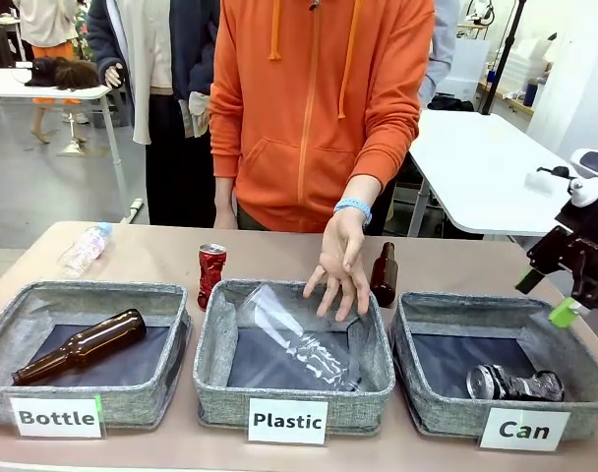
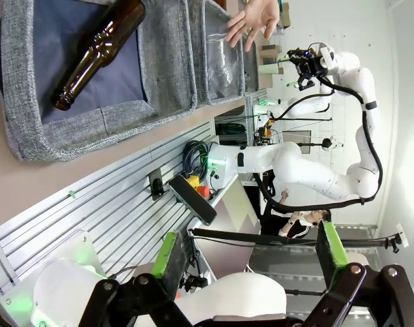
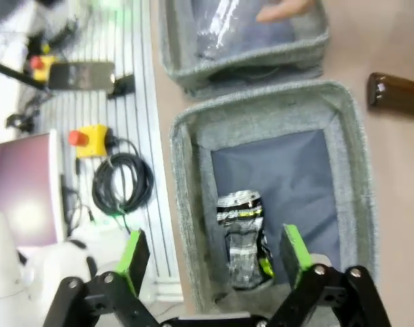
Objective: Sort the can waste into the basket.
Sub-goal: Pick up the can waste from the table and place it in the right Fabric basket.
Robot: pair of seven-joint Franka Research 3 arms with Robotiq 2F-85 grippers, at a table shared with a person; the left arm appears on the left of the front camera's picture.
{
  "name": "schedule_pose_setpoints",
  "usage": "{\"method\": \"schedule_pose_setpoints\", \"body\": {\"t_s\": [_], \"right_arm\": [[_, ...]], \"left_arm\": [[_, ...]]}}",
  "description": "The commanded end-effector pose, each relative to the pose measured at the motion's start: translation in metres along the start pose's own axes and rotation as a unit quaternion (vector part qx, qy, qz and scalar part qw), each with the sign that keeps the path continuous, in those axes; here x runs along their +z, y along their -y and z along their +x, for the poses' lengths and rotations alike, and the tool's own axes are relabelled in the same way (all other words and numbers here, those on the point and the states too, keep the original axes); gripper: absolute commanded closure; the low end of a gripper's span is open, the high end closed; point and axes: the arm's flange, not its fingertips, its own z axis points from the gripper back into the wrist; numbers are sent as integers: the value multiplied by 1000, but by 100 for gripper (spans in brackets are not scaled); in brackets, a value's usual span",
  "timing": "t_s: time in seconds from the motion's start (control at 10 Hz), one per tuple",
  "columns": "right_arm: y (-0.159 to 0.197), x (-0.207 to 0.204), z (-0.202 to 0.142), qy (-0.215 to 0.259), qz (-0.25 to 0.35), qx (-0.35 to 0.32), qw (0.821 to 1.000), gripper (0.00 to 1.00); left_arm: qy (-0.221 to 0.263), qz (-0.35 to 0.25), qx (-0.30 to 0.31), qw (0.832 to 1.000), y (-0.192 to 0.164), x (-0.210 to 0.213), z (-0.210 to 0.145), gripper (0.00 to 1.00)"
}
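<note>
front view, tan table [image 1: 151, 258], can basket [image 1: 447, 417], white table [image 1: 476, 167] behind

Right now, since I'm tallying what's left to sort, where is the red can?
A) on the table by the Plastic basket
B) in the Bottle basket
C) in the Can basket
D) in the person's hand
A: the red can stands upright on the table at the far left corner of the Plastic basket.
</note>
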Motion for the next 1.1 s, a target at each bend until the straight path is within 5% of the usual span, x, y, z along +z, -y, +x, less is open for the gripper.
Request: {"method": "schedule_pose_setpoints", "body": {"t_s": [0.0, 0.1, 0.3, 0.5, 0.9, 1.0], "right_arm": [[14, 10, 8, 139, 23, -105, 984, 0], [17, 16, 6, 231, 93, -150, 957, 0], [24, 27, -12, 390, 176, -266, 864, 0], [33, 21, -34, 426, 205, -368, 801, 0], [48, 9, -107, 493, 163, -455, 724, 0], [53, 3, -117, 489, 161, -460, 723, 0]], "left_arm": [[-3, -5, 0, 1000, 2, 1, -1, 0], [-3, -5, 0, 1000, 2, 1, -1, 0], [-3, -5, 0, 1000, 2, 1, -1, 0], [-3, -5, 0, 1000, 2, 1, -1, 0], [-3, -5, 0, 1000, 2, 1, -1, 0], [-3, -5, 0, 1000, 2, 1, -1, 0]]}}
